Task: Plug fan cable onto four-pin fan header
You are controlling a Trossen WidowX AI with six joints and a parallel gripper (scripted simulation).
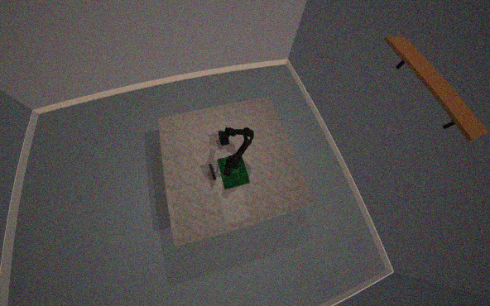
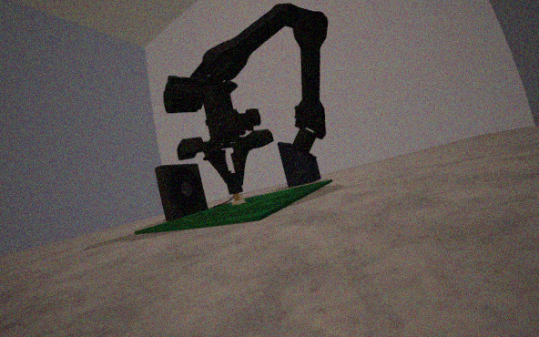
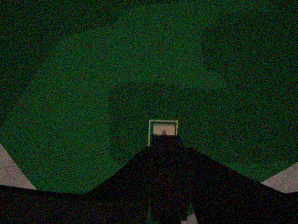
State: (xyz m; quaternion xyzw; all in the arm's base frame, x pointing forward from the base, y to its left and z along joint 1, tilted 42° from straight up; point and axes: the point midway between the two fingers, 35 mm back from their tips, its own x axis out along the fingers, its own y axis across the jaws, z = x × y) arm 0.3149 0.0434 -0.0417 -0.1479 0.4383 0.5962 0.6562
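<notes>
The green board lies flat on the table. My gripper is shut on the cable's plug, low over the board; its fingers hide most of the plug. The pale four-pin header is directly beneath the fingertips, inside a pale outline in the wrist view. How far the plug sits down on the header cannot be told. The dark fan stands upright beside the board, and a thin dark cable runs from its side toward the fingertips.
The arm's dark base stands behind the board on the mottled table. An orange shelf hangs on the wall, far from the arm.
</notes>
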